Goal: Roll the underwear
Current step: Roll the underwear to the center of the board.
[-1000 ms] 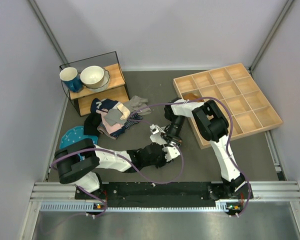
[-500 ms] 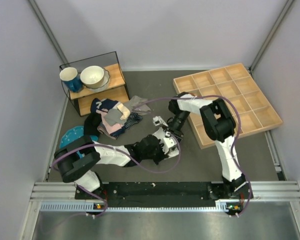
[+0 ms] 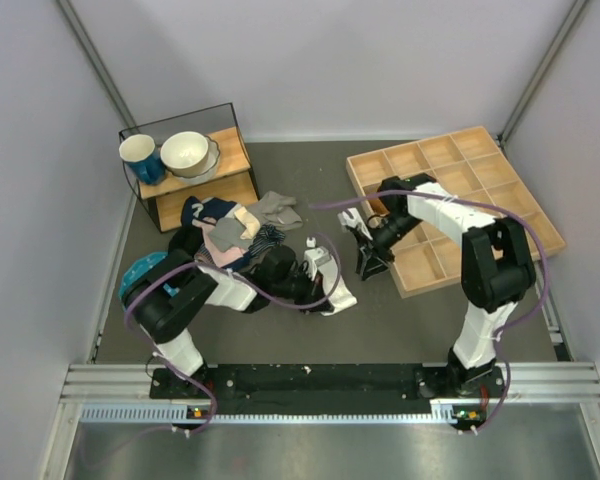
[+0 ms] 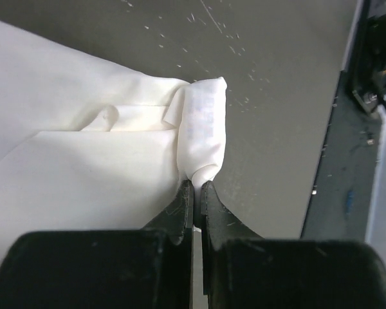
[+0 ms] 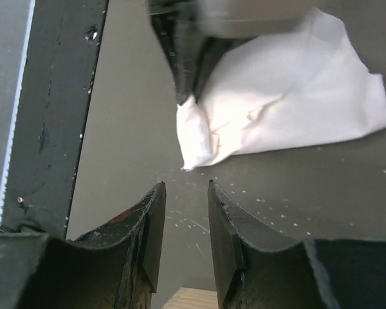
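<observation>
From above, the white underwear [image 3: 339,296] is seen on the table [image 3: 400,330], just beside the right gripper [image 3: 366,264]. At the left wrist, its rolled corner is pinched by the left gripper [image 4: 196,193]. At the right wrist, the fingers are slightly parted, with nothing held.

Left gripper [image 4: 194,186] pinched tight on underwear [image 4: 77,167], white, at its small rolled corner [image 4: 203,122]. Dark table [image 4: 276,90] beyond underwear; black rail [image 4: 347,187] right of it.
</observation>
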